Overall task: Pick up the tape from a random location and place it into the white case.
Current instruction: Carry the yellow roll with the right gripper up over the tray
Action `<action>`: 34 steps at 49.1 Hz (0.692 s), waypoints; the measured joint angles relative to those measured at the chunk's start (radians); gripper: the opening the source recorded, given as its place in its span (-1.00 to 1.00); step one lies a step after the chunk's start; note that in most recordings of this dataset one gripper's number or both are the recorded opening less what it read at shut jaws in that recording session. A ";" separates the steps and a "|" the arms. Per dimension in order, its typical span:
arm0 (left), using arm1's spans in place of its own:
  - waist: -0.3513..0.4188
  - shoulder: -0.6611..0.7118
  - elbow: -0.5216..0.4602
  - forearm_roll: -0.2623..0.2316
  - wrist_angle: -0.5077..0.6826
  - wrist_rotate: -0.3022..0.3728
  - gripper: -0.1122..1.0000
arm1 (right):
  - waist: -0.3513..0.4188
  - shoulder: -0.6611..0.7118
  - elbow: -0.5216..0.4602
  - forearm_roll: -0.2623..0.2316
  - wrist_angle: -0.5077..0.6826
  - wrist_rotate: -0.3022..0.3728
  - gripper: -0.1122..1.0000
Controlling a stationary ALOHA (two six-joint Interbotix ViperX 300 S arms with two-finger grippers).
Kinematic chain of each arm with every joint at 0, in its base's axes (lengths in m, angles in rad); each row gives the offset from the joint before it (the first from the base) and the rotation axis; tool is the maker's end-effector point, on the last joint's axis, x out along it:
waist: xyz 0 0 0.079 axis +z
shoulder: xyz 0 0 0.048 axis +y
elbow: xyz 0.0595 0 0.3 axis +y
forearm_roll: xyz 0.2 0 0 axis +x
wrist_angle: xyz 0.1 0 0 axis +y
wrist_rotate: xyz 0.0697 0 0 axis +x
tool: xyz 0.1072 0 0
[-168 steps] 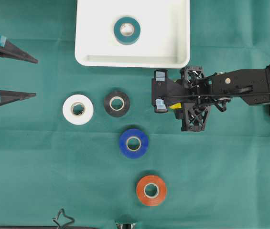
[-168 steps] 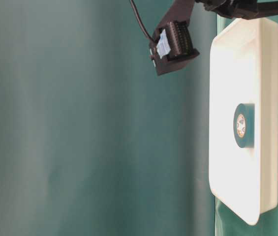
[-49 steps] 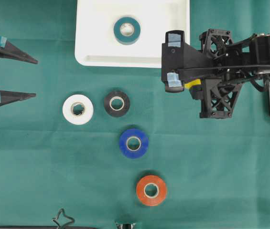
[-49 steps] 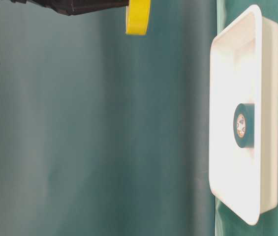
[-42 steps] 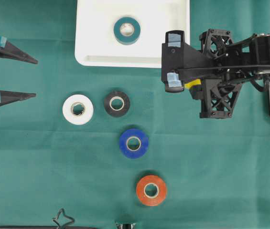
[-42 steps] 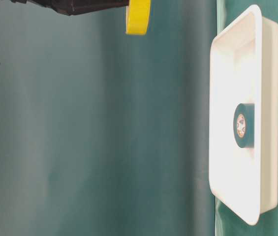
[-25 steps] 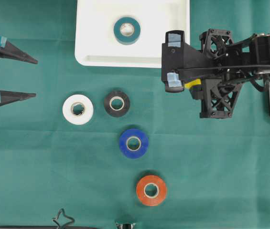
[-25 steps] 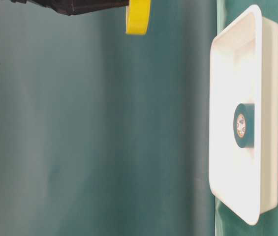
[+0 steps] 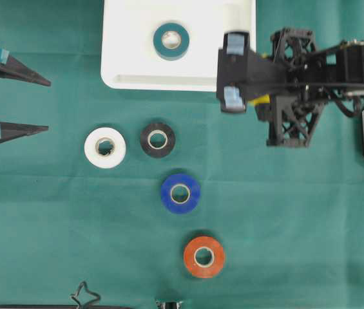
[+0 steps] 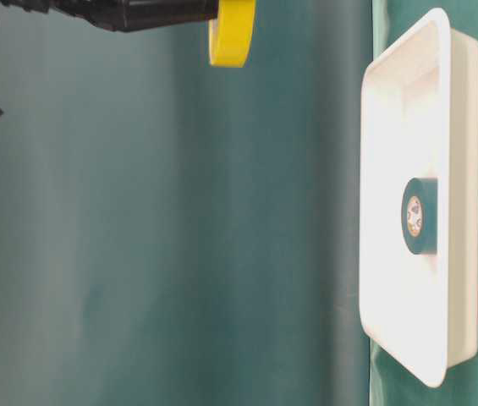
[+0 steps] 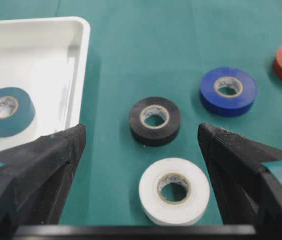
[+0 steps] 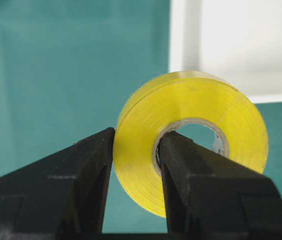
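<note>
My right gripper (image 12: 136,150) is shut on a yellow tape roll (image 12: 195,97), one finger through its core and one outside. The yellow roll (image 10: 232,32) hangs high above the cloth, beside the white case's (image 9: 233,38) right front corner; only a sliver of the roll (image 9: 259,100) shows under the arm from overhead. The white case (image 12: 240,45) lies just ahead of the roll. A teal roll (image 9: 171,40) lies flat inside it. My left gripper (image 9: 47,105) stands open at the left edge, holding nothing.
On the green cloth lie a white roll (image 9: 105,147), a black roll (image 9: 158,140), a blue roll (image 9: 180,192) and an orange-red roll (image 9: 203,257). In the left wrist view the white roll (image 11: 174,190) lies nearest, between the open fingers.
My right arm, still gripping the yellow roll, has shifted a little toward the white case. The left arm and the rolls on the cloth have not moved.
</note>
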State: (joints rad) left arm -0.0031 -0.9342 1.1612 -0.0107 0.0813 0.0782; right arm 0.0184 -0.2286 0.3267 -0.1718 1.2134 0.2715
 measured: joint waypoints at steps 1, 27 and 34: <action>0.000 0.000 0.000 -0.002 0.000 0.000 0.92 | -0.006 0.000 -0.002 -0.005 0.002 0.002 -0.26; 0.000 0.000 0.000 -0.002 0.000 0.000 0.92 | -0.241 0.000 0.011 -0.026 -0.006 -0.080 -0.26; 0.000 0.000 0.000 -0.002 0.000 0.000 0.92 | -0.307 0.000 0.021 -0.028 -0.018 -0.097 -0.26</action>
State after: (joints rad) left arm -0.0031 -0.9342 1.1612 -0.0123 0.0813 0.0782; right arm -0.2884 -0.2286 0.3482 -0.1994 1.1950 0.1749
